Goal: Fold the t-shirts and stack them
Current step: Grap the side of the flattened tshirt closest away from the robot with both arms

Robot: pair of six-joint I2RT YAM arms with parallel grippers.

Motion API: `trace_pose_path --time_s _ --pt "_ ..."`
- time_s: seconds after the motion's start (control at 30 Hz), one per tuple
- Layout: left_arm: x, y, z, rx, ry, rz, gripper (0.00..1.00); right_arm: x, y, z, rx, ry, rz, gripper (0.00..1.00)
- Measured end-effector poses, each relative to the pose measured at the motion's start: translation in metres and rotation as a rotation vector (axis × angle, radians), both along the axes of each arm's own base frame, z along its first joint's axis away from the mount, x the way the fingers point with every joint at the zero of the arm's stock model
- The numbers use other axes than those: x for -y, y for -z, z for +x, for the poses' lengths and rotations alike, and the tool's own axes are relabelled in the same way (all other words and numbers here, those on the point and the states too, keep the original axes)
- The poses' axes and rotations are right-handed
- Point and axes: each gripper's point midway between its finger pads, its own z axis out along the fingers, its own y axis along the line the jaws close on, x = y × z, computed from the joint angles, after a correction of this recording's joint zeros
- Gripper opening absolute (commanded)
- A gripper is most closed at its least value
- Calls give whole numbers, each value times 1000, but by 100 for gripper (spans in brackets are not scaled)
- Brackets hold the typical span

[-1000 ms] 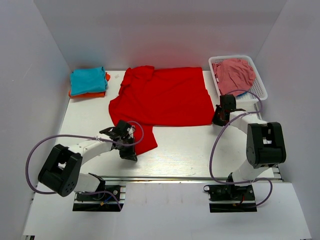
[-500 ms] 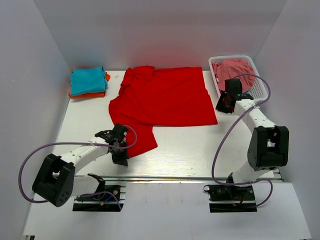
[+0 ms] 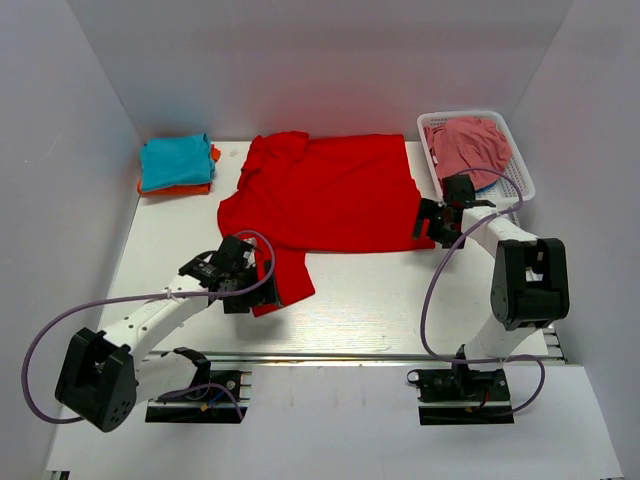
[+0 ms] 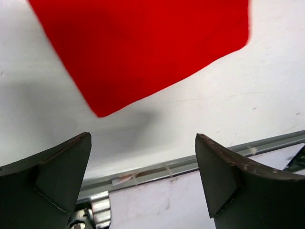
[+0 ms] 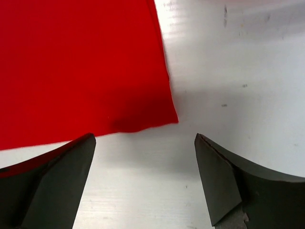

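Observation:
A bright red t-shirt lies spread flat across the middle of the table, one sleeve reaching toward the near left. My left gripper hovers open over that sleeve's near end; in the left wrist view the sleeve tip lies just beyond the gripper, nothing between the fingers. My right gripper stands open at the shirt's near right corner, with bare table between its fingers. A folded teal t-shirt rests on a folded orange one at the far left.
A white basket holding pink cloth stands at the far right, just behind the right gripper. White walls close in the sides and back. A metal rail runs along the table's near edge.
Both grippers went from shut to open. The left one rose a little at the sleeve's near end. The right one swung up toward the basket, then came back to the shirt's right corner.

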Motion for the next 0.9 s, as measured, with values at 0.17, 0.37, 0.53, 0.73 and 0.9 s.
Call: trace_pose_path --time_s 0.17,0.37,0.53,0.73,0.9 --pt "5 -2 11 43 7 -13 100 -4 9 10 18 -5 18 90" --pt "5 19 16 14 2 16 88 -10 22 14 16 -16 51 74" --pt "5 35 19 2 -7 28 52 -13 25 19 27 -7 68 11" --pt "11 43 29 20 -21 12 0 -12 25 20 27 10 68 0" --pt "10 42 29 21 -26 16 0 -8 21 18 13 25 52 0"
